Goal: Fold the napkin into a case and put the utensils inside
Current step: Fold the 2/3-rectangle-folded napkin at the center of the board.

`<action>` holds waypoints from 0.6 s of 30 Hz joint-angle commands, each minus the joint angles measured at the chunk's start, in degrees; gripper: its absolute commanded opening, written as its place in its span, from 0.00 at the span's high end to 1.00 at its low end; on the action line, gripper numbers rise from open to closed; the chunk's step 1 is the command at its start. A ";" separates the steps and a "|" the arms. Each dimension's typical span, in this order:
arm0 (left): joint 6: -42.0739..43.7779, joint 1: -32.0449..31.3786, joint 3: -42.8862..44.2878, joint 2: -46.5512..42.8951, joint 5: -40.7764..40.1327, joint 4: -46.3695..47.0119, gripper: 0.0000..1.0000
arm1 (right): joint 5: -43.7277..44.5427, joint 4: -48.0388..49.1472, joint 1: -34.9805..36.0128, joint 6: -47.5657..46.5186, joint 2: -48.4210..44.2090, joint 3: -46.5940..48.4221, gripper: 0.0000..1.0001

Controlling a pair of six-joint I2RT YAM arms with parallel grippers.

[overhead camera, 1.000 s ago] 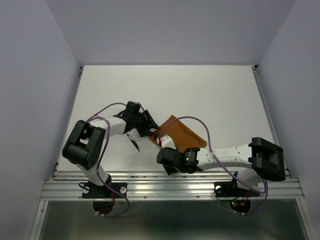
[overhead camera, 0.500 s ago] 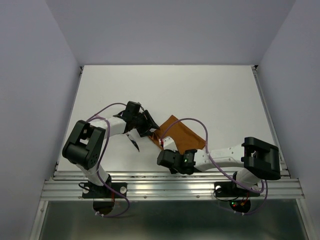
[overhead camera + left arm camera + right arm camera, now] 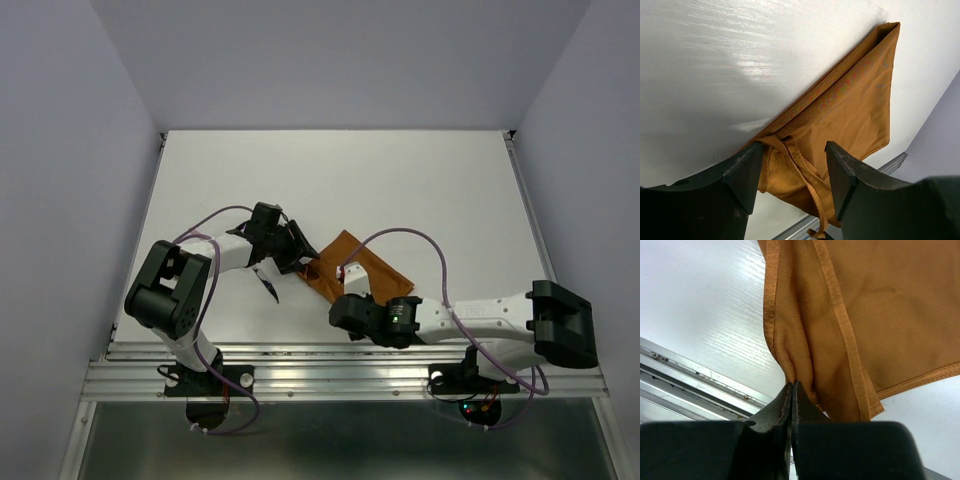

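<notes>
Top view: the napkin (image 3: 360, 268) lies partly folded on the white table (image 3: 420, 180), close to the front rail (image 3: 350, 365), between your two arms. A piece of cutlery lies beside the left gripper.

Left wrist view: your left gripper (image 3: 792, 162) stands partly open astride a bunched corner, its fingers on the cloth.

Right wrist view: your right gripper (image 3: 791, 390) is pinched tight on a hemmed fold of the cloth.

Judgement: folding is at an early stage, no pouch is formed yet, and the cutlery remains to be loaded. The table is glossy, with pale walls around it.

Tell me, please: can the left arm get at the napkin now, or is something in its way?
Probably yes. The left tool stands partly open astride a corner of the napkin, with nothing between. The right tool pinches another edge, clear of it.
</notes>
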 commanded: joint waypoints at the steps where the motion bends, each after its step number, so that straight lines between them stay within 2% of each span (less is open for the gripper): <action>1: 1.28 -0.49 -0.85 0.68 -1.19 -2.85 0.36 | 4.18 0.53 0.04 3.68 -3.53 -1.56 0.97; 5: 1.54 -0.58 -0.94 0.95 -1.10 -2.85 0.36 | 5.24 0.80 0.04 8.43 -5.03 -4.72 0.92; 9: 1.72 -0.67 -1.46 0.77 -1.10 -2.85 0.36 | 4.63 0.71 -3.02 13.69 -6.08 -7.45 0.91; 10: 1.72 -0.76 -1.46 0.69 -1.10 -2.85 0.36 | 4.19 0.62 -3.64 14.75 -6.17 -8.06 0.87; 13: 1.80 -1.11 -1.55 0.60 -1.01 -2.85 0.36 | 2.26 0.62 -6.46 17.31 -5.38 -8.60 0.83; 15: 1.72 -1.28 -1.55 0.42 -1.10 -2.85 0.36 | 2.08 0.71 -6.98 18.63 -5.12 -8.69 0.74; 18: 1.54 -1.55 -1.64 0.24 -1.10 -2.85 0.36 | 2.17 0.62 -6.99 19.95 -5.99 -8.33 0.68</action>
